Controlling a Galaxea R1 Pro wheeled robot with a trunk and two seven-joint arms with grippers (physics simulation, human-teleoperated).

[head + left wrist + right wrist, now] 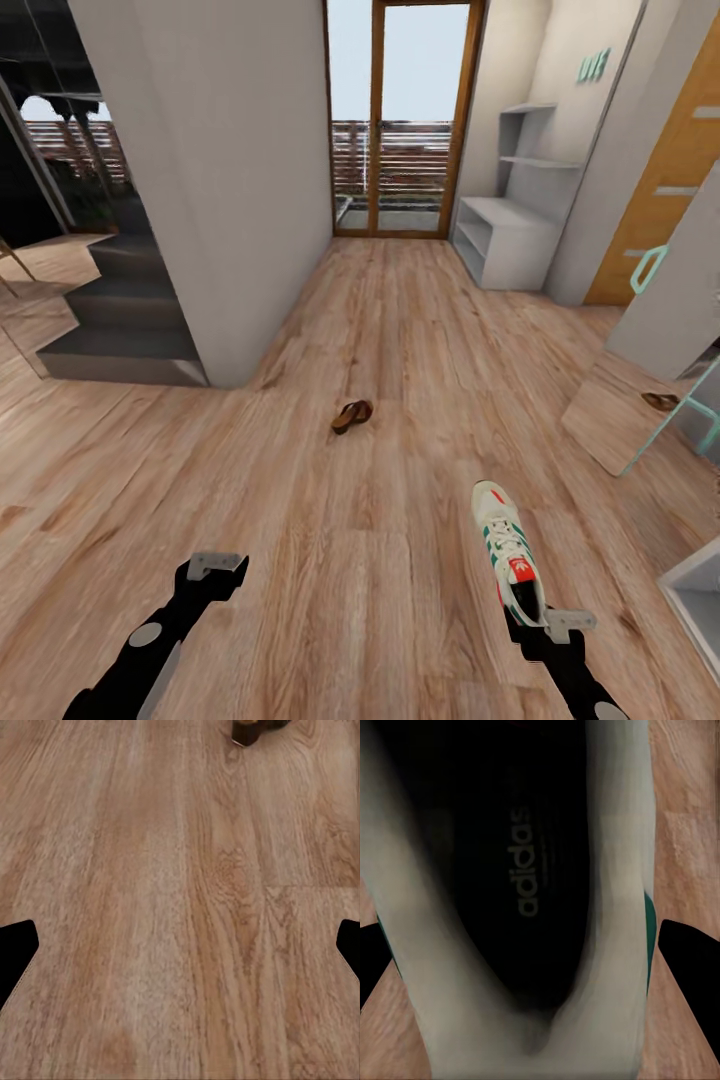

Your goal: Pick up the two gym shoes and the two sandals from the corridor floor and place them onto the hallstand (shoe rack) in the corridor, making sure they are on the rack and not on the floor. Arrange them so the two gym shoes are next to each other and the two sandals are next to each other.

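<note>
We have made the first pick: our right gripper (553, 622) holds the heel of a gym shoe (508, 550), clear of the corridor floor (380, 560) just ahead of us, toe pointing away. In the right wrist view the shoe's dark opening (521, 870) lies between the two fingertips (694, 952), which stand spread on either side of the heel, outside its cream walls; we judge they are gripping it. Our left gripper (213, 573) hangs over bare planks with nothing between its fingertips (16, 945), which sit wide apart at the edges of its own view.

The next move, as we read it, calls for travelling forward with the shoe held in the right gripper (a shoe held by the heel alone may swing, so slowly).

Farther out, a brown sandal (352, 415) lies on the floor near the middle of the corridor, well apart from the shoe. At the far end, against the right wall beside the glazed door (405, 120), stands the hallstand (505, 240), its bench top bare.

The count: one gym shoe, one sandal on the open floor, and a second small brown shape (660, 401) at the right that looks like a sandal, perhaps a mirror reflection; we cannot tell.
</note>
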